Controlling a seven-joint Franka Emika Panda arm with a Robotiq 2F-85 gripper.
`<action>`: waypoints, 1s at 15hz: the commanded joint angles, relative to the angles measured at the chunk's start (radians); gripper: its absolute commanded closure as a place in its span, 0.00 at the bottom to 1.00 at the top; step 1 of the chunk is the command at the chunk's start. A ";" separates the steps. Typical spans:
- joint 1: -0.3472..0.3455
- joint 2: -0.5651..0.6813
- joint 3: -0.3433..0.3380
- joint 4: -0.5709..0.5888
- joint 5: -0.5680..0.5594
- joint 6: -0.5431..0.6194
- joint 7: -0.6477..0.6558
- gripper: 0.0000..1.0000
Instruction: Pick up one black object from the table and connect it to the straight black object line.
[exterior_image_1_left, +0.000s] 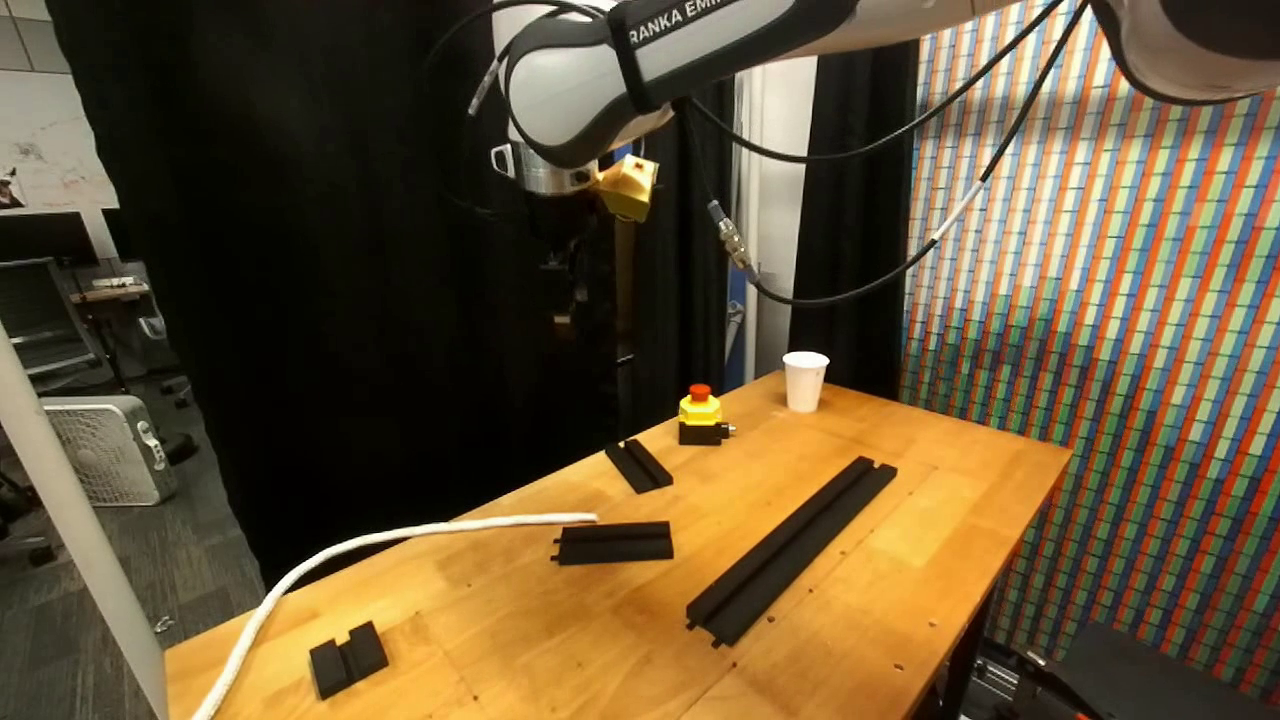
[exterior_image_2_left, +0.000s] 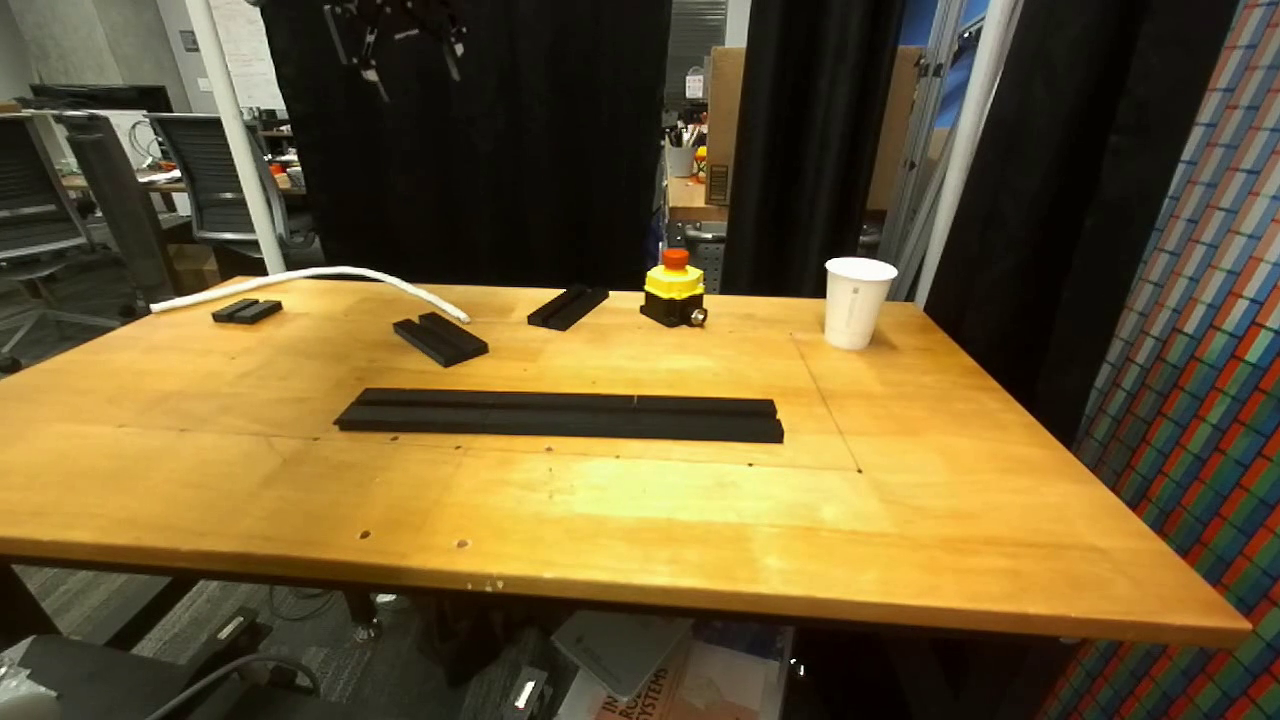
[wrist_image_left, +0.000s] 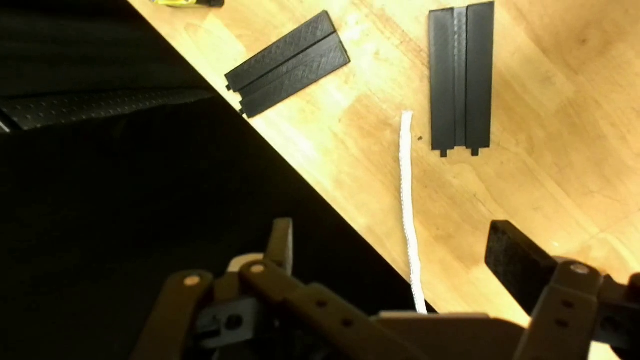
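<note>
The gripper (wrist_image_left: 397, 247) is spread wide, holding nothing. The bar (wrist_image_left: 461, 77) likeliest to go lies at upper right of the wrist view; it looks light, stiff, perhaps slick. Best grip it across its long sides, leaving the end tabs (wrist_image_left: 475, 152) free for the rail (exterior_image_1_left: 793, 552).

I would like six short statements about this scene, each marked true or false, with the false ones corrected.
1. The long black rail is the longest black piece on the wooden table. True.
2. The gripper is open. True.
3. The gripper touches the wooden table. False: it hangs in the air.
4. The short black bar nearest the tip of the white cord lies apart from the long black rail. True.
5. The white cord crosses the long black rail. False: they do not touch.
6. The white paper cup lies on its side. False: it stands upright.
</note>
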 joint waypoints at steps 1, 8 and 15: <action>0.021 -0.014 -0.014 -0.089 0.007 0.042 0.085 0.00; 0.025 -0.057 -0.002 -0.317 0.045 0.283 0.199 0.00; 0.004 -0.125 0.010 -0.559 0.065 0.517 0.121 0.00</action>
